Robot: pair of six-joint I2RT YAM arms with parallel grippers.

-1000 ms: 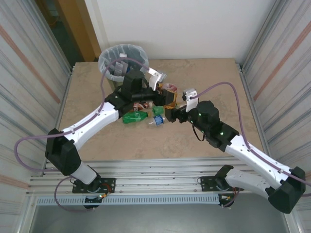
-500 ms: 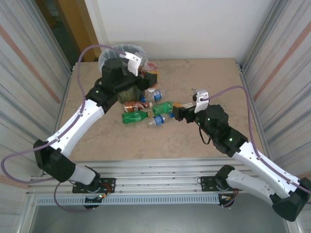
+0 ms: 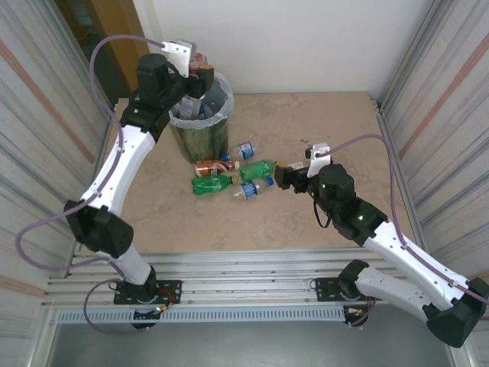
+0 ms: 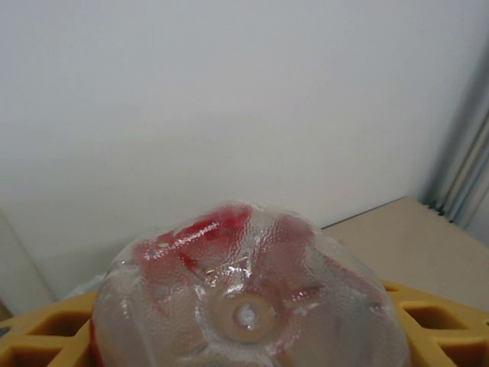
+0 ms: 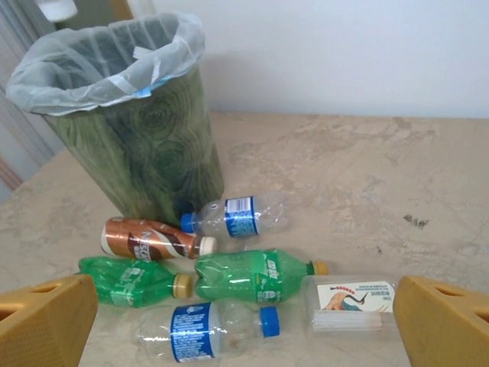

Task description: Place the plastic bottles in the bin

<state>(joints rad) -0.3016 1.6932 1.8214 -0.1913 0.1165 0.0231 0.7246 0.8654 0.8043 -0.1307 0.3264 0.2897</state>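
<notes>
My left gripper (image 3: 197,69) is raised over the far rim of the bin (image 3: 200,130) and is shut on a clear red-labelled bottle (image 4: 248,306), whose base fills the left wrist view between the yellow fingers (image 4: 439,325). The dark green bin (image 5: 137,145) has a pale bag liner. In front of it lie a clear blue-labelled bottle (image 5: 237,215), a brown bottle (image 5: 149,239), two green bottles (image 5: 130,279) (image 5: 256,274) and another clear blue-capped bottle (image 5: 206,327). My right gripper (image 3: 284,176) stands open just right of the pile, well above the table.
A small clear plastic box with a printed card (image 5: 348,303) lies on the table, beside the middle green bottle's cap. Corrugated metal walls stand along both sides of the tan table (image 3: 321,122). A white wall closes the back.
My left arm has lifted the red-labelled bottle from the pile up and back to above the bin. My right gripper has drawn back slightly to the right.
</notes>
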